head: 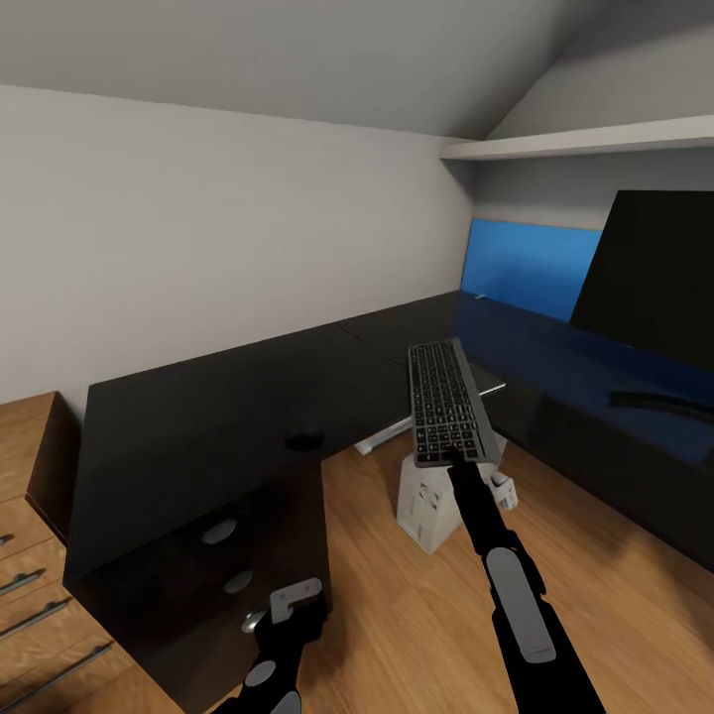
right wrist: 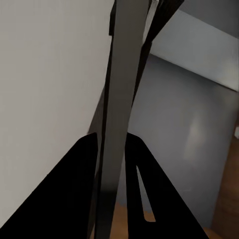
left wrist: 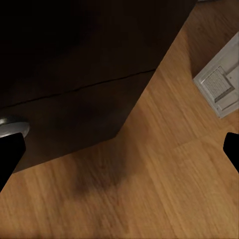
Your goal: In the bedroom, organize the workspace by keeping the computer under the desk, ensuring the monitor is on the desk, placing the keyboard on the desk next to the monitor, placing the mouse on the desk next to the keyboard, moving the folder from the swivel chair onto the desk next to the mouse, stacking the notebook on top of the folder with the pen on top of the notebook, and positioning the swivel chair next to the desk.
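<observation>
The keyboard (head: 446,403) is pinched at its near end by the right gripper (head: 462,462) and held above the floor in the desk's crook. The left gripper (left wrist: 119,149) is spread above bare floor (head: 416,615) beside the drawers (head: 213,575).

The keyboard (head: 448,404), long and slim with dark keys in a silvery frame, is held up by its near end above the floor, in the crook of the glossy black L-shaped desk (head: 228,416). The black monitor (head: 654,273) stands on the desk's right wing. Below, a pale grey box, probably the computer (head: 428,504), rests on the wood floor.
</observation>
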### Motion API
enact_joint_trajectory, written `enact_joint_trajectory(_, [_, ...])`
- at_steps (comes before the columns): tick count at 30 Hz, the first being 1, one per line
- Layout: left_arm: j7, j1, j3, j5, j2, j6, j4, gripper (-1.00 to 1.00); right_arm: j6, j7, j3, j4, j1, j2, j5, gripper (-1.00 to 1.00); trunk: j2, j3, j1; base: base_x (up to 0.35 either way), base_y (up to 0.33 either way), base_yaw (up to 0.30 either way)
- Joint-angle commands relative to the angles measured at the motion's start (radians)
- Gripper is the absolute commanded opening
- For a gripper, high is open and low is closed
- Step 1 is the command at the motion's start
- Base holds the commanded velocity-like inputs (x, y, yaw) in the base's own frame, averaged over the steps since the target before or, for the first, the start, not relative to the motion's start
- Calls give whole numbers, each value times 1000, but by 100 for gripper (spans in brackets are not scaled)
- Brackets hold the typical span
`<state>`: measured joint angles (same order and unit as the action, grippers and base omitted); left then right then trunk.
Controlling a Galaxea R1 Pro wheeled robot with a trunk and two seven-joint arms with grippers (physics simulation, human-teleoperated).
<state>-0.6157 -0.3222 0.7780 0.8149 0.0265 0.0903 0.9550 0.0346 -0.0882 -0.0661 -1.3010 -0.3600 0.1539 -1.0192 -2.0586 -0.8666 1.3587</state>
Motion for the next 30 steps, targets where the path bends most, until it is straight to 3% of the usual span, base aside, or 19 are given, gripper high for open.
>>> enact_joint_trajectory(1, [-6,-2,6,10,1,9,1,100,4,-7,-3,0,-1,1,-12,-100,0,-1,0,0,0,0])
enact_joint_trajectory(7, [-6,-2,7,10,1,9,1,100,4,4,-3,0,-1,1,-11,-100,0,-1,0,0,0,0])
enact_joint_trajectory(11, [-6,-2,10,11,-20,9,-1,100,4,25,1,1,0,1,-12,-100,0,-1,0,0,0,0])
enact_joint_trajectory(20, [-6,-2,10,12,-25,9,-7,100,5,43,2,2,-1,1,-11,-100,0,-1,0,0,0,0])
enact_joint_trajectory(30, [-7,-2,10,13,-25,9,-8,100,5,39,0,-6,0,2,-15,-100,70,30,-38,0,0,0])
